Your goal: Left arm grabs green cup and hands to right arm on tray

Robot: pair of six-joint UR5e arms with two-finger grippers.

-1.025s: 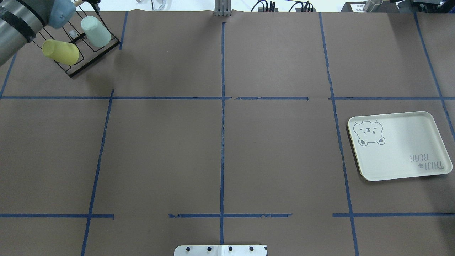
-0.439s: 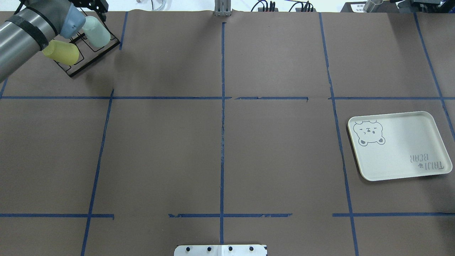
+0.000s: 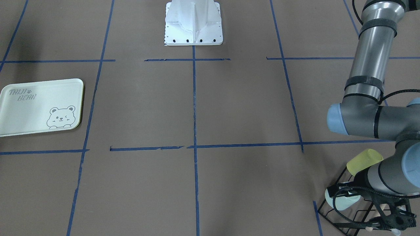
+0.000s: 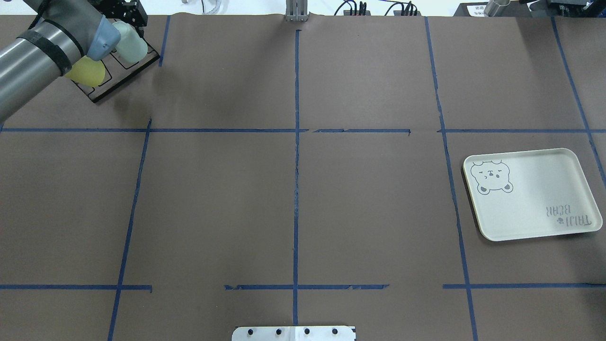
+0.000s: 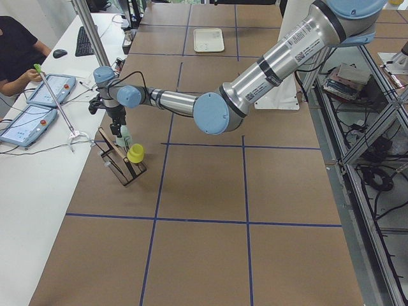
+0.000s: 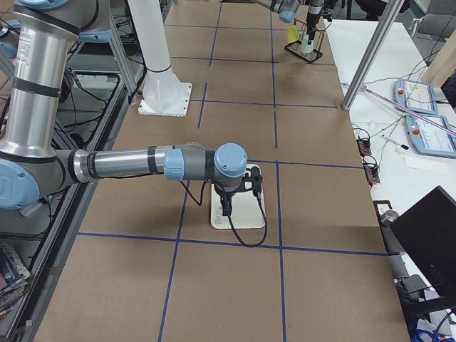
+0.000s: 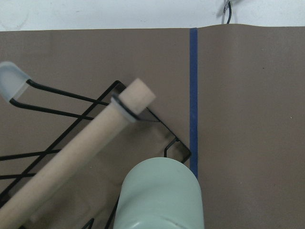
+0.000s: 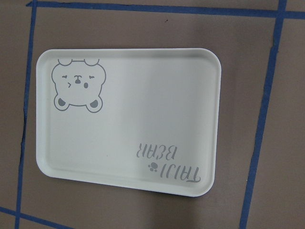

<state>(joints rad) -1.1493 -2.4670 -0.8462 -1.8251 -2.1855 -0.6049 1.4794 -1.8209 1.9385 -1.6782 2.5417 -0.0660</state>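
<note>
The green cup (image 4: 130,42) sits tipped over on a black wire rack (image 3: 329,214). A yellow cup (image 4: 87,73) sits right beside it on the same rack. The left arm (image 4: 33,52) reaches over the rack, and its tool (image 4: 128,14) hangs just above the green cup on the rack's far side. I cannot tell if this tool is spread wide or pinched closed. It does not seem to hold the cup yet.

The tray (image 4: 535,199) lies far from the rack, near the other end of the tabletop (image 4: 293,199). The right arm (image 6: 128,164) holds its tool (image 6: 239,187) above the tray. I cannot tell how that tool is set either.

The job has only just started. The grab comes first.

Here is what could go wrong. A bare wooden bar runs across the top of the rack close to the green cup, so the tool could knock into it on the way down. The yellow cup is close too and could get bumped off. The rack looks light. If the cup is pulled sideways and not along its peg, it may catch and drag the whole rack. The cup is smooth, so a weak pinch could let it slip.
</note>
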